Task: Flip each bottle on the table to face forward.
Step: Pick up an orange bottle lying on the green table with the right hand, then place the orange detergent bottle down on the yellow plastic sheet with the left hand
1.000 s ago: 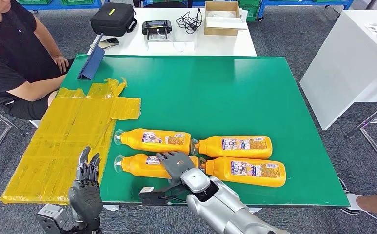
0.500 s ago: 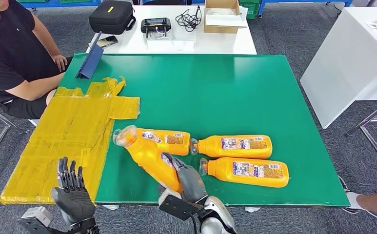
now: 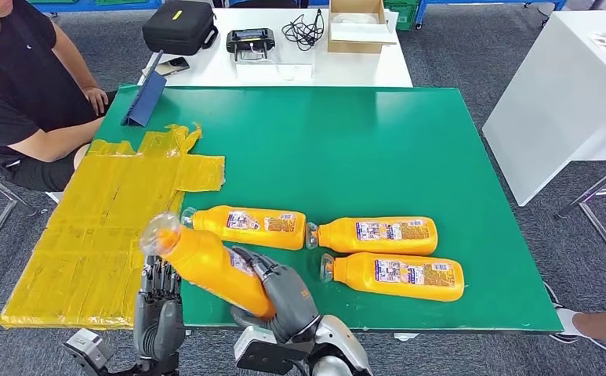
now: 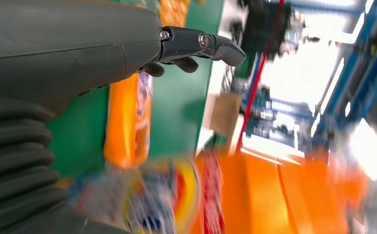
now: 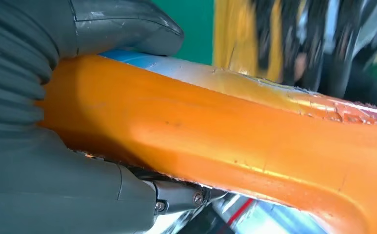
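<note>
Right hand (image 3: 284, 294) around tilted bottle (image 3: 205, 266), left hand (image 3: 158, 309) open, fingers up.

The robot's right hand (image 3: 282, 294), dark grey with a silver wrist, grips a lifted, tilted orange plastic bottle (image 3: 205, 265), fingers wrapped round its body. The left hand (image 3: 158, 309) is raised just beside it, fingers straight and apart, holding nothing.

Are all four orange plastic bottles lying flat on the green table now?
No: three orange plastic bottles lie on the green table, but the right hand holds the fourth bottle lifted and tilted.
</note>
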You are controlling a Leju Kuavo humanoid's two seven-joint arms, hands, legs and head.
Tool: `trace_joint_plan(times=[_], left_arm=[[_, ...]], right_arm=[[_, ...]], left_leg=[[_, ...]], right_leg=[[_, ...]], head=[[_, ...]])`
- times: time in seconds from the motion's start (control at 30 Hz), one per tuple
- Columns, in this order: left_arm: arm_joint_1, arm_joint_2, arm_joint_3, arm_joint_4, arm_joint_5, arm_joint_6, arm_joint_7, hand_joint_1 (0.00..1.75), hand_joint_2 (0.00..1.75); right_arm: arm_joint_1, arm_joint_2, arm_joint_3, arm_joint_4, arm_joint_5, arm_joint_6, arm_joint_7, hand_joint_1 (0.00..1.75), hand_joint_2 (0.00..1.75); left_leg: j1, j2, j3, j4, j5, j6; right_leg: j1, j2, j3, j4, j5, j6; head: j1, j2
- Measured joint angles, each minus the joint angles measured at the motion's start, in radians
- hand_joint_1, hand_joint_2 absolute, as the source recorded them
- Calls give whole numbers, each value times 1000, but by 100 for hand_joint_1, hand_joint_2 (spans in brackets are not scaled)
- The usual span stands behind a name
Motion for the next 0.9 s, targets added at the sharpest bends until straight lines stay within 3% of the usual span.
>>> trace_joint_plan(times=[0.27,0.57,0.7,0.9], left_arm=[[6,-1,-33,-54,-21,-46,-1,0,175],[22,-1,-29,-79,-41,-41,-2,4,175],[26,-1,-27,-80,-55,-21,-3,175,175],[23,0,-20,-80,-125,28,-7,175,175]], right_arm=[[-68,17,94,106,16,70,39,175,175],[-135,41,153,202,34,81,48,175,175],[-150,44,167,220,36,84,47,175,175],[-164,47,205,236,35,87,48,175,175]], left_leg=[[0,0,0,0,0,0],[0,0,0,0,0,0],[0,0,0,0,0,0],[0,0,0,0,0,0]], right_leg=[[0,0,0,0,0,0],[0,0,0,0,0,0],[0,0,0,0,0,0],[0,0,-1,0,0,0]], head=[[0,0],[0,0],[0,0],[0,0]])
